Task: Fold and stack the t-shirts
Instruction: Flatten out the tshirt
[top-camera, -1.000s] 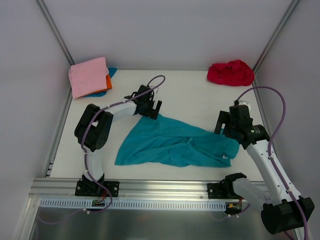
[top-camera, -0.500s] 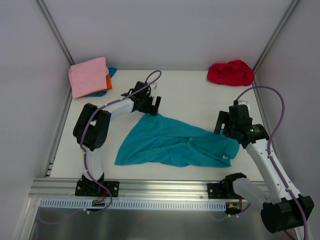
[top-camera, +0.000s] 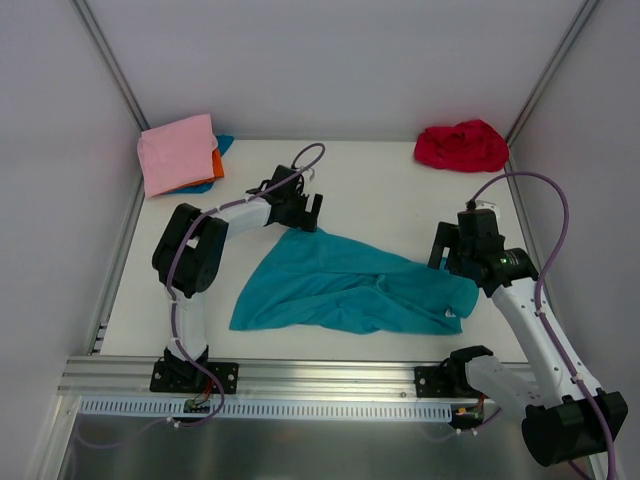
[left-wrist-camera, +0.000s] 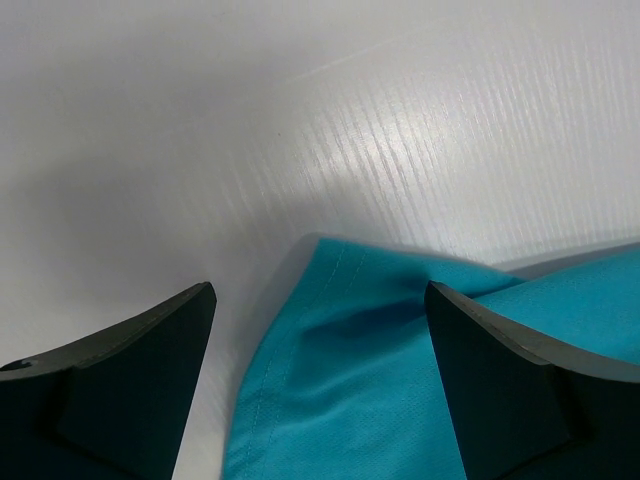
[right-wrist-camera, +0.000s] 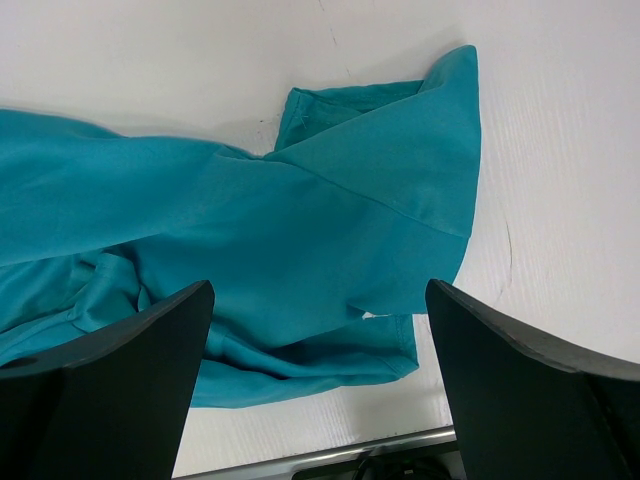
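White table (top-camera: 390, 185), grey walls (top-camera: 330, 60) | teal t-shirt (top-camera: 340, 285) — left end effector (left-wrist-camera: 320, 295), right end effector (right-wrist-camera: 320, 290) apart

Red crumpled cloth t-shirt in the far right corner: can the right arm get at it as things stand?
Probably yes. Only bare white table lies between the right arm and the red crumpled cloth t-shirt; the arm's jaws are open and empty.

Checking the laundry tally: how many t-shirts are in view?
5: teal shirt spread in the middle, red shirt bunched far right, pink shirt atop orange shirt and blue shirt far left. More may hide underneath.
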